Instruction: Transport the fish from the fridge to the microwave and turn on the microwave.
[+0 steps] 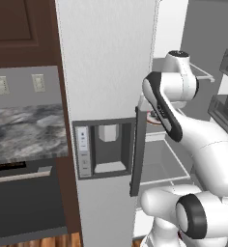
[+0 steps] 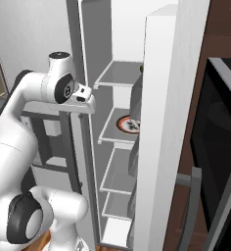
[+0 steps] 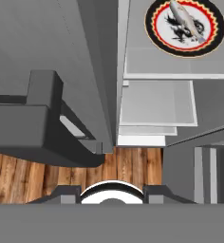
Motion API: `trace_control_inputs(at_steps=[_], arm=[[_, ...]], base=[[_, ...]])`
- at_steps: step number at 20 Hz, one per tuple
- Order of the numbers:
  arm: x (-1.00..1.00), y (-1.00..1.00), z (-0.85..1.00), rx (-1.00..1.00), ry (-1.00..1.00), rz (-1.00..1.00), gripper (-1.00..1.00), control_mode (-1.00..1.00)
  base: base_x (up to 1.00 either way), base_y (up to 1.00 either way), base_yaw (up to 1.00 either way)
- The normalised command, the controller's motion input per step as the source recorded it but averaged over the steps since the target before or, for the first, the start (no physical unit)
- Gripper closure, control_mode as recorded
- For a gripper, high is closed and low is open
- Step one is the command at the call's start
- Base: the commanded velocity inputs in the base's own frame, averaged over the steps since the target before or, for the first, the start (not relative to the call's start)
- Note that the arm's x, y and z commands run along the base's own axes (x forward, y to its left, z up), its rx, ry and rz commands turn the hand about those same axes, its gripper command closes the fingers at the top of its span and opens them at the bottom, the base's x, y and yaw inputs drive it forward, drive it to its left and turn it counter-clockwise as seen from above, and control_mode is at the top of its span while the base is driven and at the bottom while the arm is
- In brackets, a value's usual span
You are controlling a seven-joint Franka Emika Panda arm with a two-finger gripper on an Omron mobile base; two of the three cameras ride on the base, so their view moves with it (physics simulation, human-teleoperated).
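- Silver-grey and slender, the fish [image 3: 186,21] you are after lies on a round plate [image 3: 156,28]; its body runs diagonally across the plate's white centre and is far smaller than the plate.
- You can see dark markings on the white centre beside the fish, and the plate's rim is ringed in red, yellow and black.
- That plate sits on a white shelf [image 3: 156,61] inside the fridge [image 1: 106,72], toward the shelf's front edge; in the right base view you glimpse the plate [image 2: 127,125] on the second shelf down, partly hidden by the door edge.
- Your fridge is light grey, with a recessed water dispenser panel [image 1: 106,147] in the closed door and a dark vertical bar handle [image 1: 137,149] beside it; the other door stands open, with white shelves stacked inside.
- Your pincer [image 3: 112,193] shows only as two dark tips at the bottom of the hand view; they stand apart with nothing between them, above wooden floor [image 3: 47,175].
- The pincer is well apart from the fish and touches nothing that you can see.
- At the right edge of the right base view you see the microwave [image 2: 220,147], with its dark glass and grey frame.
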Motion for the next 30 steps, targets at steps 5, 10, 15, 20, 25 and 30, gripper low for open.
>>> trace_control_inputs(at_steps=[5, 10, 15, 20, 25, 30], arm=[[-0.01, -0.14, -0.02, 0.00, -0.07, 0.00, -1.00, -1.00], [-0.07, -0.18, -0.18, -0.07, -0.08, 0.01, -1.00, -1.00], [-0.08, -0.25, -0.16, -0.09, -0.05, 0.00, -1.00, -1.00], [-0.08, -0.45, -0.06, -0.02, -0.10, 0.00, -1.00, -1.00], [0.00, -0.52, -0.01, 0.00, -0.11, 0.00, -1.00, -1.00], [0.04, -0.37, -0.03, 0.01, -0.05, 0.00, -1.00, -1.00]], base=[[0.00, 0.00, 0.00], [0.00, 0.00, 0.00], [0.00, 0.00, 0.00], [0.00, 0.00, 0.00], [0.00, 0.00, 0.00], [0.00, 0.00, 0.00]])
